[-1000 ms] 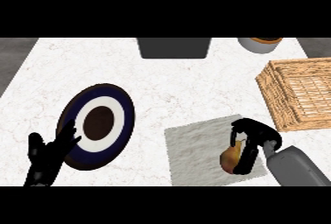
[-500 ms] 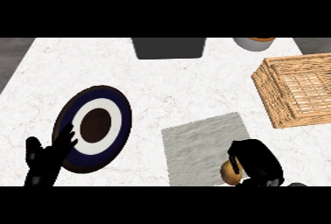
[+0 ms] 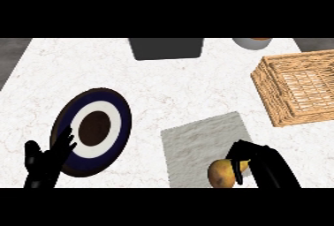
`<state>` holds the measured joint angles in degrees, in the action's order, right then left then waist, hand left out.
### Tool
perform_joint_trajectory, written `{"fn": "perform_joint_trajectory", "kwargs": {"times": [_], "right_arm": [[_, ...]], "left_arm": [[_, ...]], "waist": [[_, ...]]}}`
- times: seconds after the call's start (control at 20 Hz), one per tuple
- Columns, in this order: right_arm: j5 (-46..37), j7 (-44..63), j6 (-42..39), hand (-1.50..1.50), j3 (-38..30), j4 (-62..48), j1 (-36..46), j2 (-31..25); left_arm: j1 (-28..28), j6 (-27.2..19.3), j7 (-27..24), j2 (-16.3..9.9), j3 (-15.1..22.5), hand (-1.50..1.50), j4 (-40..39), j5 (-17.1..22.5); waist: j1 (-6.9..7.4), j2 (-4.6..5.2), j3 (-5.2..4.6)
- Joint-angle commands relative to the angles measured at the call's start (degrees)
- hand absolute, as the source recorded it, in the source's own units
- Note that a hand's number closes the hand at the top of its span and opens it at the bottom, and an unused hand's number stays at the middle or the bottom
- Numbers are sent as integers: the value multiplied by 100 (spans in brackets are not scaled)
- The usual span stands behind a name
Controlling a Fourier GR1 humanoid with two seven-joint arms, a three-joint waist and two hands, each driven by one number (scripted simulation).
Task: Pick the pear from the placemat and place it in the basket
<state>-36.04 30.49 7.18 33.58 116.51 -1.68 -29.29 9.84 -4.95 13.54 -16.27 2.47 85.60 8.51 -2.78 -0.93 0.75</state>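
Since 0.5 s ago the pear [image 3: 224, 173] shows more fully at the right hand's [image 3: 261, 161] 9 o'clock side; a sec ago it sat further up the placemat [image 3: 202, 143] w/ the hand above it. The view has also shifted: basket [image 3: 301, 84] and plate [image 3: 91, 126] sit a bit differently in frame.

Right hand: at approx 5 o'clock in the view, black fingers and thumb curled round the pear, grasping it. Pear is yellow-brown, over the lower right corner of the grey placemat, partly hidden by the hand; can't tell if it's lifted or touching the mat.

Left hand [image 3: 44, 161]: at 8 o'clock, near the lower edge, fingers straight and up, released, holding nothing. Fingertips overlap the lower left rim of the plate.

Plate: dark blue rim, white ring, brown centre, at 9 o'clock on the white marbled tabletop [image 3: 163, 84]. Placemat lies at its 4 o'clock, apart from it.

Basket: woven wicker, at 2 o'clock, cut by the right edge, well apart from the pear.

At 12 o'clock a dark grey box-like thing [image 3: 166, 47]; at 1 o'clock a grey bowl-like thing [image 3: 251, 43], both cut by the top.
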Motion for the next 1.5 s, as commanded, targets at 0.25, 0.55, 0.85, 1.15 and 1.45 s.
{"fn": "perform_joint_trajectory", "kwargs": {"times": [0.25, 0.55, 0.85, 1.15, 1.45], "right_arm": [[1581, 549, 335, 150, -2181, 2454, -318, -209], [2659, 1312, -199, 150, -4056, 2190, 406, -751], [4101, 1621, -784, 150, -5638, 1033, 1391, -1542], [4190, 1000, -1332, 150, -5780, -689, 1937, -2011], [3651, 149, -1401, 150, -5588, -1718, 2212, -2039]], "left_arm": [[297, 69, -130, 188, 181, 0, -332, -101], [-134, 277, 32, -5, -74, 0, -490, 55], [-95, 268, -21, 53, 45, 0, -638, -134], [-332, 165, 153, 257, 179, 0, -605, -242], [-40, 355, -98, 219, 106, 0, -611, -227]], "waist": [[99, 71, -79], [195, 87, -79], [232, 92, -79], [326, 123, -74], [373, 120, -75]]}}
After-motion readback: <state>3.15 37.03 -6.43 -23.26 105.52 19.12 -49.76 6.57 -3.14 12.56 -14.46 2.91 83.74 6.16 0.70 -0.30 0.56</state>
